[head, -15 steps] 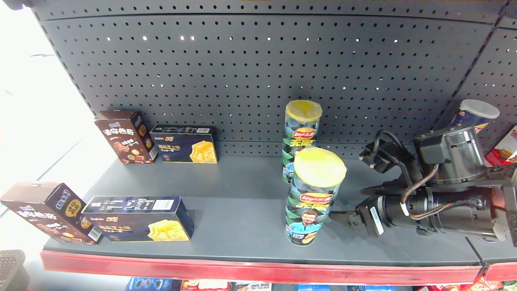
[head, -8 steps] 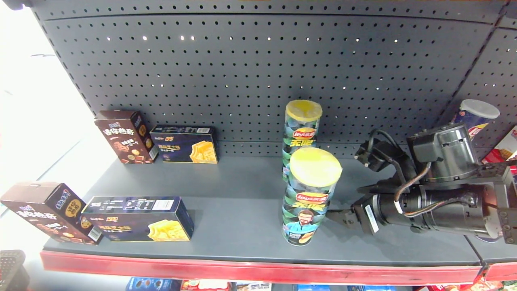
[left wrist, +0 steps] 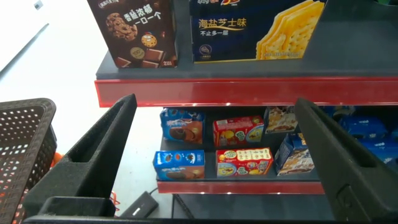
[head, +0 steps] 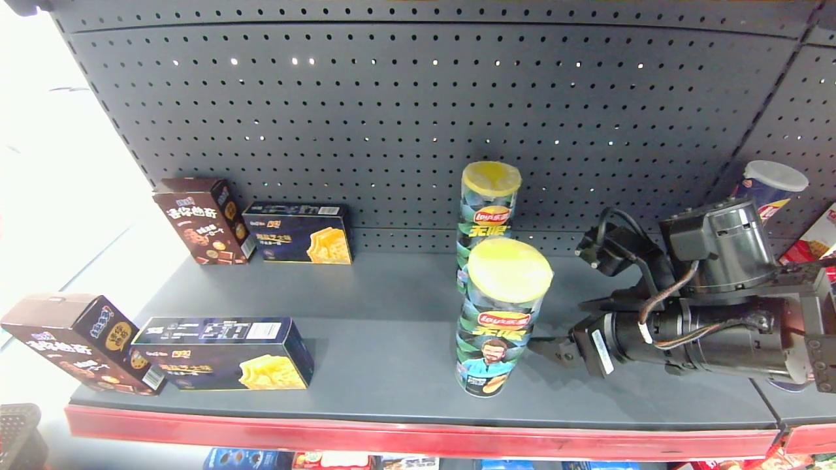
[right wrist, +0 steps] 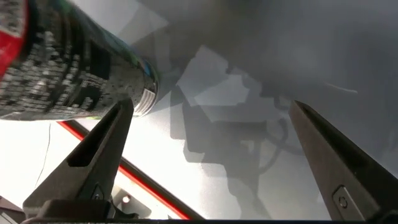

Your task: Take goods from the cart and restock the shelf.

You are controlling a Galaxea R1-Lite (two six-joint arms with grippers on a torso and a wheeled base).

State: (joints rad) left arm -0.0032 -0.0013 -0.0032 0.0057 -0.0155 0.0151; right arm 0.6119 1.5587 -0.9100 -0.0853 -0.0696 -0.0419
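Two yellow-lidded cans stand upright on the shelf [head: 385, 339], the front can [head: 499, 320] before the rear can [head: 486, 202]; we see our right gripper [head: 545, 349] just beside the front can, fingers spread, empty; our left gripper [left wrist: 214, 99] gapes wide too, holding nothing

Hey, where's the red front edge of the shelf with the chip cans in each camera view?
Head view: the red edge runs across the bottom, below the front chip can.
Left wrist view: the red edge crosses just beneath the cracker box.
Right wrist view: the red edge is a thin slanted line near the front chip can.
Shared landmark: the grey shelf board directly behind it.
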